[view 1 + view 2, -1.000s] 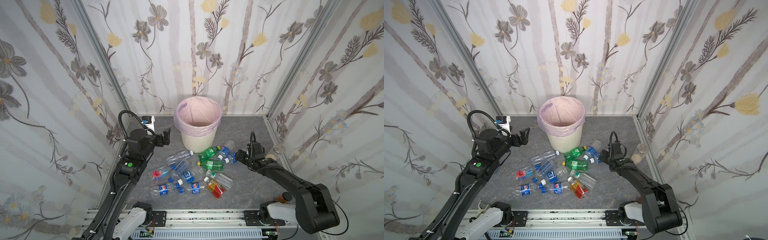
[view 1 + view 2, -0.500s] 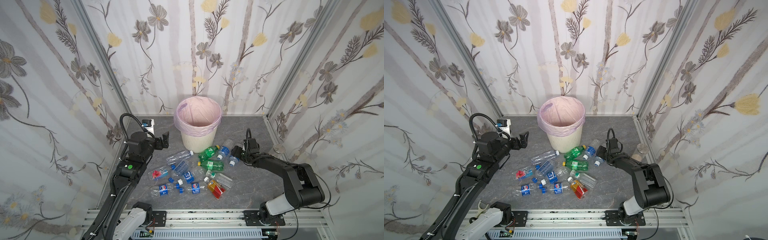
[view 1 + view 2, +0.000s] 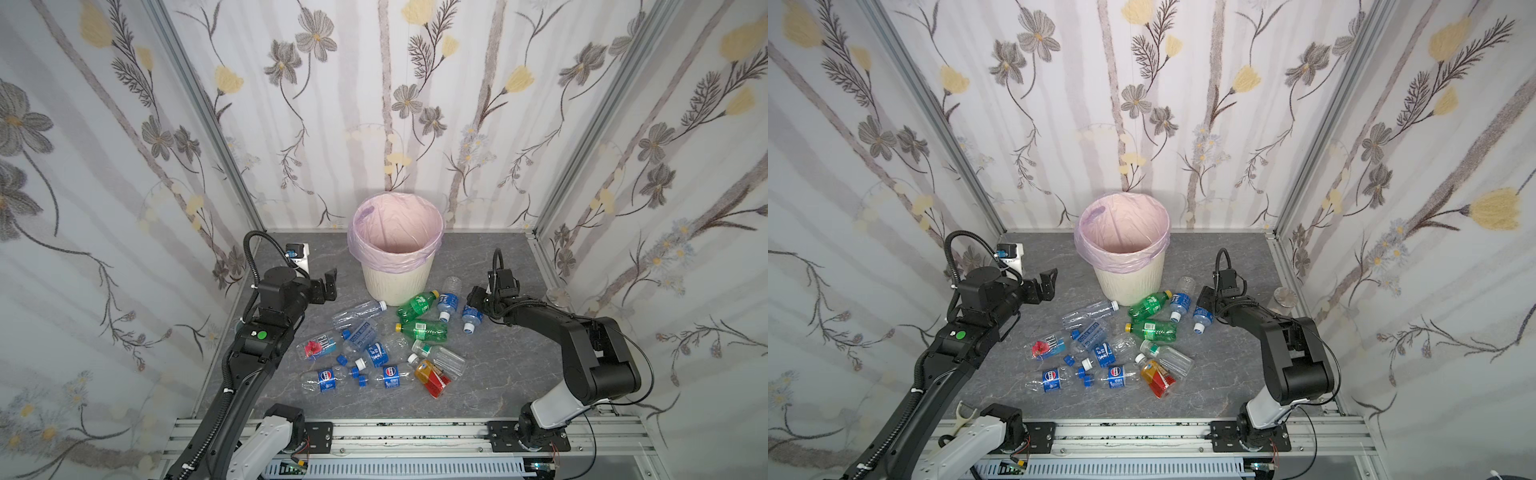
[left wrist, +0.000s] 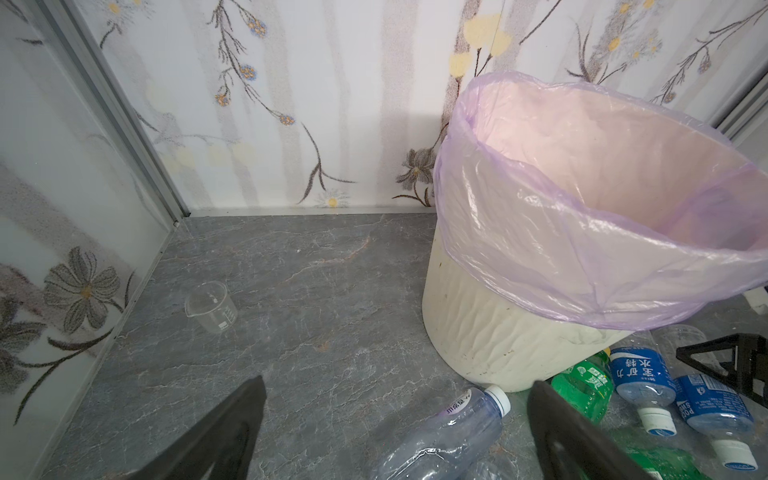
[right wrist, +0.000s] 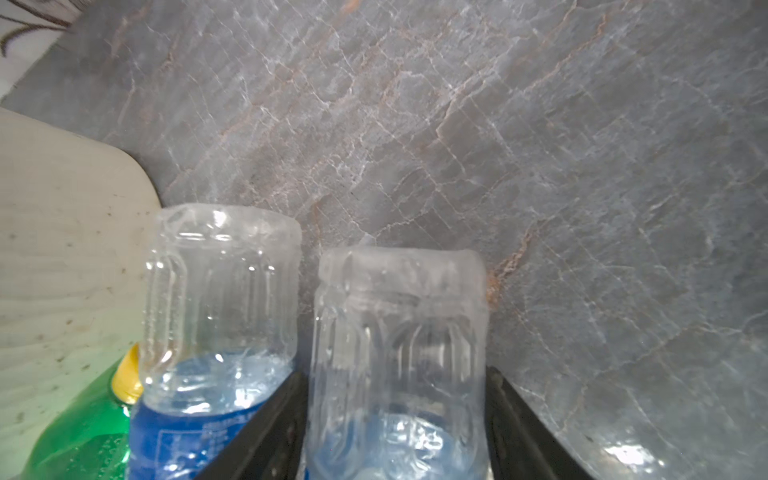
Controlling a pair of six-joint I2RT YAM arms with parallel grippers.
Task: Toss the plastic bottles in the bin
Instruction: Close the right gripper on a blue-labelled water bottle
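Note:
Several plastic bottles lie scattered on the grey floor in front of the bin, a cream ribbed bucket lined with a pink bag. My right gripper is low beside the bin. Its fingers press both sides of a clear blue-labelled bottle that lies on the floor. A similar bottle and a green one lie right beside it. My left gripper hangs open and empty left of the bin, above a clear white-capped bottle.
A small clear cup stands near the left wall. A round grey-blue cup stands by the right wall. Flowered walls close three sides.
My right gripper has slid in toward the bottles beside the bin and narrowed its jaws around the clear blue-labelled one. The left gripper has sunk a little and stays open.

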